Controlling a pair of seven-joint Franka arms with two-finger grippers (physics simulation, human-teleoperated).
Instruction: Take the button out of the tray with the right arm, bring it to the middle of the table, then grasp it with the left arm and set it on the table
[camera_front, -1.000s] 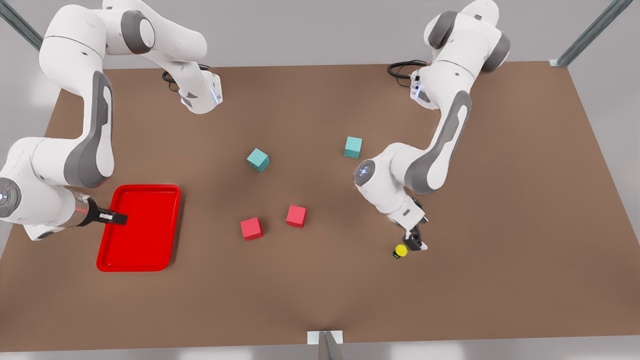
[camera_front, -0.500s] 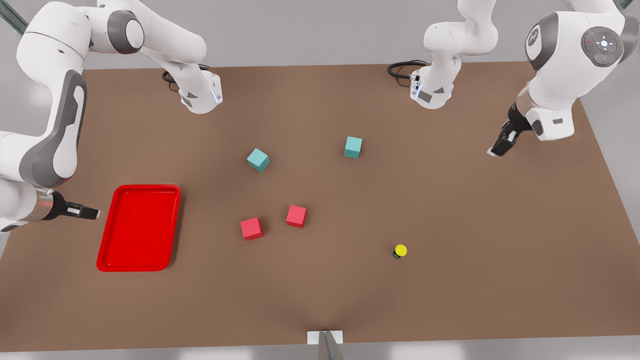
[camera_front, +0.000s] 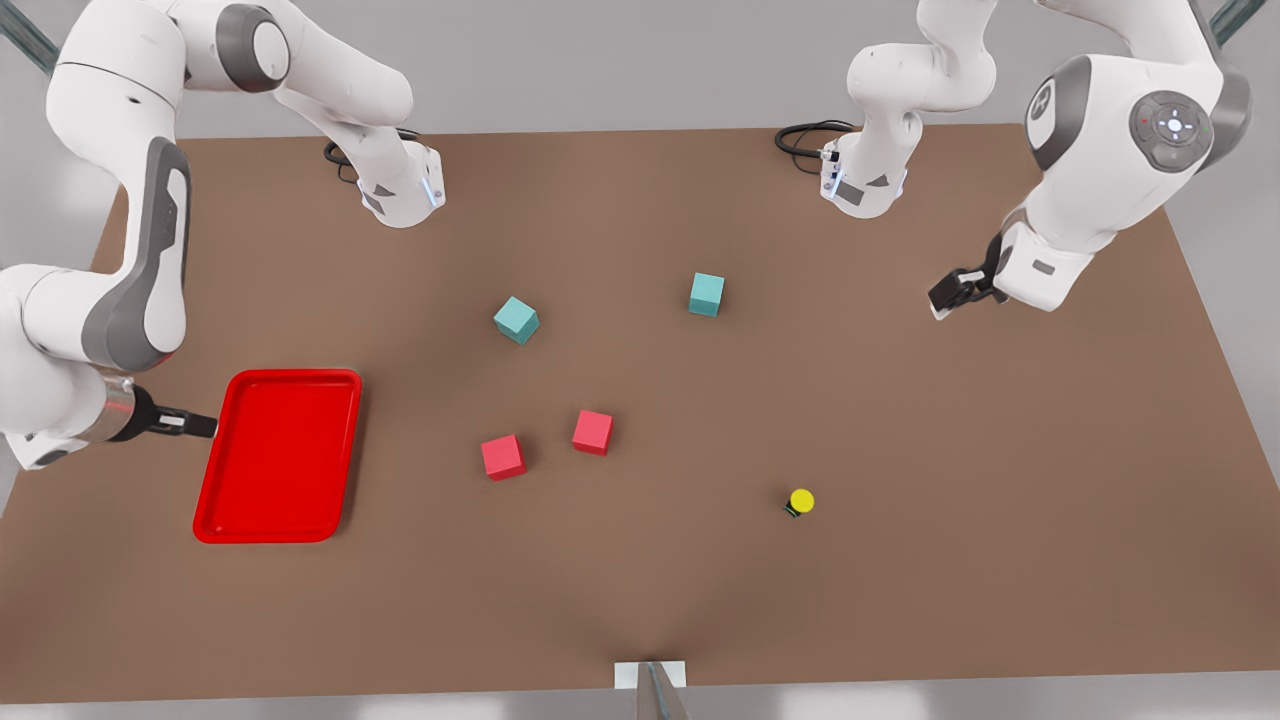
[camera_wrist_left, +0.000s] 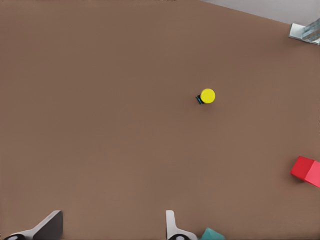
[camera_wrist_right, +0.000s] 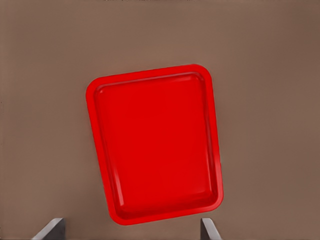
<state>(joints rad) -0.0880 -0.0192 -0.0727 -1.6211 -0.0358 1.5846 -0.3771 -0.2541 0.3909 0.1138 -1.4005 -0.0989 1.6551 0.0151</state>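
The button (camera_front: 800, 501), a yellow cap on a dark body, stands alone on the brown table (camera_front: 900, 420) right of centre in the front view; the left wrist view shows the button (camera_wrist_left: 207, 96) from above. My left gripper (camera_front: 945, 295) hangs high over the front view's right side, far from the button, open and empty, with its fingertips (camera_wrist_left: 172, 226) wide apart. The red tray (camera_front: 280, 455) lies empty at the front view's left, and the tray (camera_wrist_right: 155, 145) also appears in the right wrist view. My right gripper (camera_front: 200, 425) hovers at the tray's left edge, open and empty.
Two red cubes (camera_front: 502, 457) (camera_front: 592, 432) sit near the table's middle, and two teal cubes (camera_front: 516, 320) (camera_front: 706, 294) lie farther back. Both arm bases (camera_front: 400, 190) (camera_front: 862, 180) stand at the rear edge. A small bracket (camera_front: 650, 680) marks the front edge.
The left gripper let go of the button, rose and swung away to the front view's right. The right gripper drew back off the tray to its left edge. The button stays put.
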